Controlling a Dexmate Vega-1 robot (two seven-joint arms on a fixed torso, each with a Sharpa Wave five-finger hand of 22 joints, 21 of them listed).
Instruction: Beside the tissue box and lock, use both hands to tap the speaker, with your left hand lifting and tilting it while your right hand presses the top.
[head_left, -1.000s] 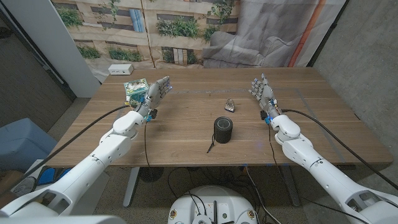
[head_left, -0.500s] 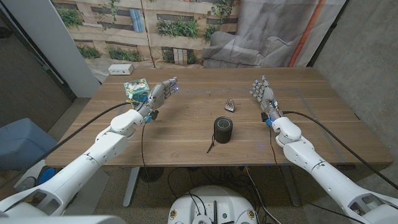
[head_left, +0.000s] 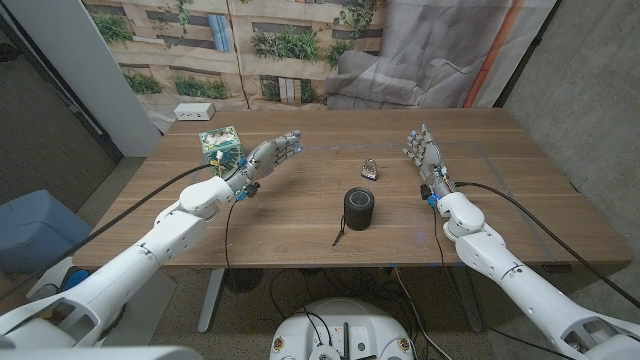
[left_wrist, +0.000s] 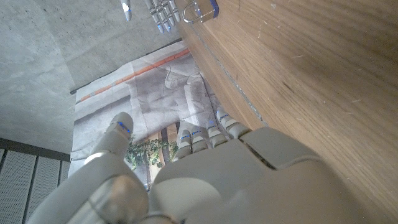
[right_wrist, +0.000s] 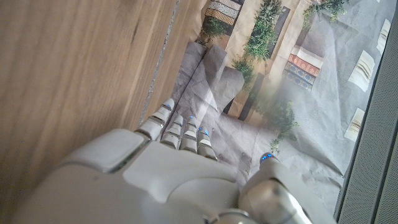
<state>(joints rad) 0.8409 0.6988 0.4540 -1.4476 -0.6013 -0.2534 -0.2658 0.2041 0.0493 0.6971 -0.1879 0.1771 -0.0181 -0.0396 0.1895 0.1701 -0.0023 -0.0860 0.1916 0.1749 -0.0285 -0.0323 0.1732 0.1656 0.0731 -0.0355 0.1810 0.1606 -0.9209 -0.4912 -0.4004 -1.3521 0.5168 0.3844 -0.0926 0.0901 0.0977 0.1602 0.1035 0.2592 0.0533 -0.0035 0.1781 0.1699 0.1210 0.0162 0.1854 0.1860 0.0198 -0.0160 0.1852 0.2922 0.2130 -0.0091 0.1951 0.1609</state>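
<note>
Head view: the black cylindrical speaker (head_left: 357, 209) stands untouched mid-table, near the small metal lock (head_left: 370, 170); the left hand (head_left: 268, 156), beside the green patterned tissue box (head_left: 219, 144), and the right hand (head_left: 424, 152) are empty, fingers apart. Left wrist view: the lock sits beyond the fingers. Right wrist view: bare wooden table (right_wrist: 68, 68). Lifting, tilting and pressing all remain.

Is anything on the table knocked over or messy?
Nothing looks spilled or broken. The black speaker stands upright near the middle of the table, its cord trailing toward the front edge. The lock lies just behind it, and the tissue box sits by the left hand. The right hand holds nothing.
</note>
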